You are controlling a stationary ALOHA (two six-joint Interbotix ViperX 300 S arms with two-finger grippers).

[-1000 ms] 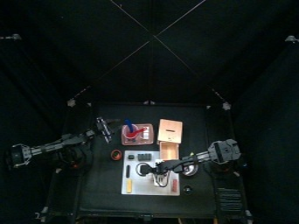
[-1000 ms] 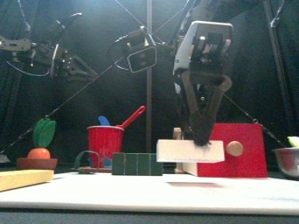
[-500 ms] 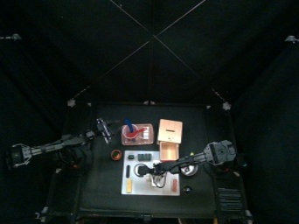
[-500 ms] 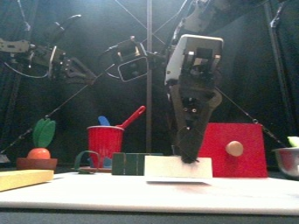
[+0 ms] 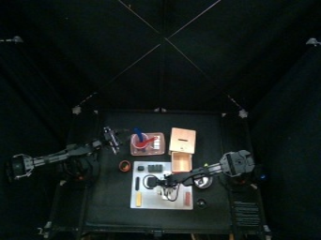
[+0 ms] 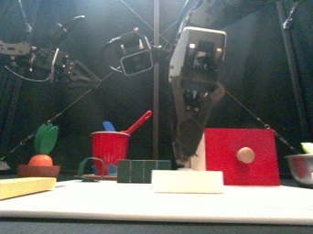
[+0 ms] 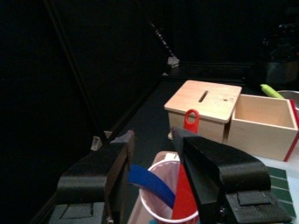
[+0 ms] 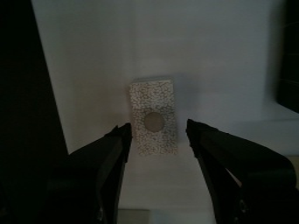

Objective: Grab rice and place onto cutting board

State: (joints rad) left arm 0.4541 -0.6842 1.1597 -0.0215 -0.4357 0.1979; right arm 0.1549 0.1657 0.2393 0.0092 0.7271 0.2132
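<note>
White board [image 8: 93, 52] carries the rice [image 8: 153, 128], lying flat, directly under the right gripper [image 8: 158, 133], whose spread jaws flank it without touching. From the front the rice [image 6: 188, 181] looks plain pale. Left gripper [image 7: 156, 162], spread, hangs above a red cup [image 7: 163, 197], cut off.

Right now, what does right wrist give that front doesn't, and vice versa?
Only the right wrist view: the rice packet's speckled top face with a grey oval mark, lying flat on the cutting board, with the right hand open above it.

Only the front view: the red cup, the red box, and the left arm raised at the side.

Both: the packet lies released on the board, with the right hand clear of it.
</note>
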